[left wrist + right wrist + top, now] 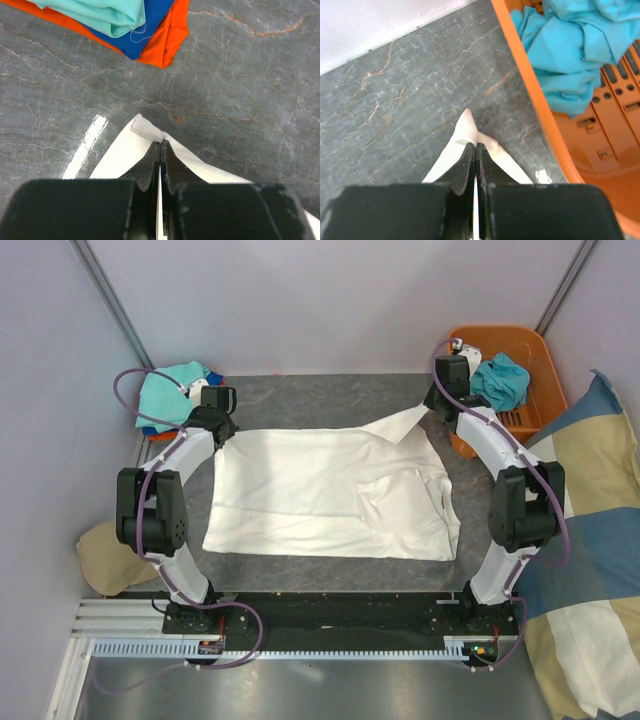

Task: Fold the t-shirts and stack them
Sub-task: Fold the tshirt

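Tan cap (105, 555) lies left of the left arm; checked cushion (590, 540) fills the right edge. Neither touches the cloth. Orange basket (535, 350) at far right holds a crumpled teal t-shirt (500, 380). Folded stack (170, 390) at far left: teal over blue over orange. White t-shirt (310, 490) spread on grey table (320, 395), rumpled at right. Left gripper (160, 145) clamped on its far left corner; right gripper (476, 146) clamped on a pointed flap beside the basket.

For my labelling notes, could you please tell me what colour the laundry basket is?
The laundry basket is orange, clearest in the right wrist view.
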You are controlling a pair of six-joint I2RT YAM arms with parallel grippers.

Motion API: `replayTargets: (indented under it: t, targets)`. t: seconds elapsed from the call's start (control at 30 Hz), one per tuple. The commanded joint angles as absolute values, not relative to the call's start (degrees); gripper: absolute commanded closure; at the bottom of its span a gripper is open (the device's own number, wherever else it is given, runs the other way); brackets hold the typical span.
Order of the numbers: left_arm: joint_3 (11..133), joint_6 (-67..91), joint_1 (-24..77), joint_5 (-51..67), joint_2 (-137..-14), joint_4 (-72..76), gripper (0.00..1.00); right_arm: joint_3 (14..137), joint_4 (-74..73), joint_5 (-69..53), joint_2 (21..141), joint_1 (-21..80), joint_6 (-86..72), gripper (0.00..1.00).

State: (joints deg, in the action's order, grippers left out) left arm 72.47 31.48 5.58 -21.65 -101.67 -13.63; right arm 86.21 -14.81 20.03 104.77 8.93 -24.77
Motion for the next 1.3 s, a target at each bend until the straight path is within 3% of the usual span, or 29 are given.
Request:
replayTargets:
  t: [0.0, 0.4, 1.27]
  targets:
    - [70.67, 31.64, 5.18, -20.74, -97.66, -14.58, 0.98, 82.36, -15.64, 21.27, 99.24, 8.70, -26.72, 1.00]
    - [59.16, 36.12, 5.19, -20.39, -85.70, -17.66, 0.98, 66.46, -18.45, 13.19, 82.72, 8.70, -32.69, 1.00]
    - [47.99, 39.02, 5.27, -18.99, -74.71, -19.07, 0.98, 50.99, -35.77, 0.09, 55.99, 12.21, -36.38, 1.00]
